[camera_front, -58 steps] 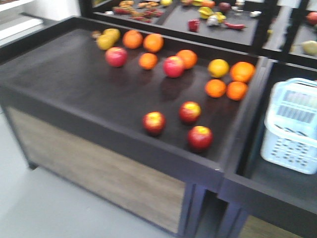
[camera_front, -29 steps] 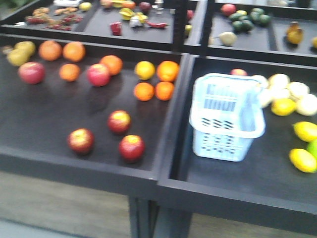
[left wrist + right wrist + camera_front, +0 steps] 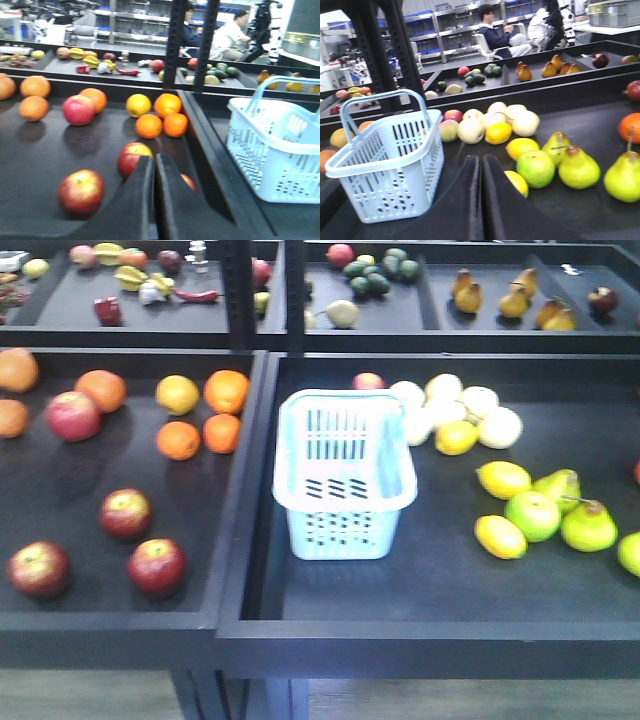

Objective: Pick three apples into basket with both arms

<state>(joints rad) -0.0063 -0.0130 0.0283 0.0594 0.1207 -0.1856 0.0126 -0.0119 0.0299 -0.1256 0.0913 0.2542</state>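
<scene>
Three red apples with yellow patches lie in the left tray, one (image 3: 126, 513) behind the other two (image 3: 156, 566) (image 3: 38, 569). The pale blue basket (image 3: 343, 532) stands upright in the right tray, near the divider, with nothing seen inside. In the left wrist view my left gripper (image 3: 154, 158) is shut and empty above the left tray; one apple (image 3: 81, 190) lies to its left, one (image 3: 130, 156) just behind its tip, and a third (image 3: 189, 182) is half hidden by its right finger. My right gripper (image 3: 480, 159) is shut and empty, just right of the basket (image 3: 390, 165).
Oranges (image 3: 225, 392) and a larger red fruit (image 3: 72, 415) sit behind the apples. A raised black divider (image 3: 245, 490) separates the trays. Lemons (image 3: 503, 479), a green apple (image 3: 532, 515), pears (image 3: 588, 525) and pale fruits (image 3: 498, 427) lie right of the basket. A back shelf (image 3: 420, 335) holds more produce.
The front view has swung to the right: the basket has shifted from the right edge to the middle, and the three apples now lie at lower left.
</scene>
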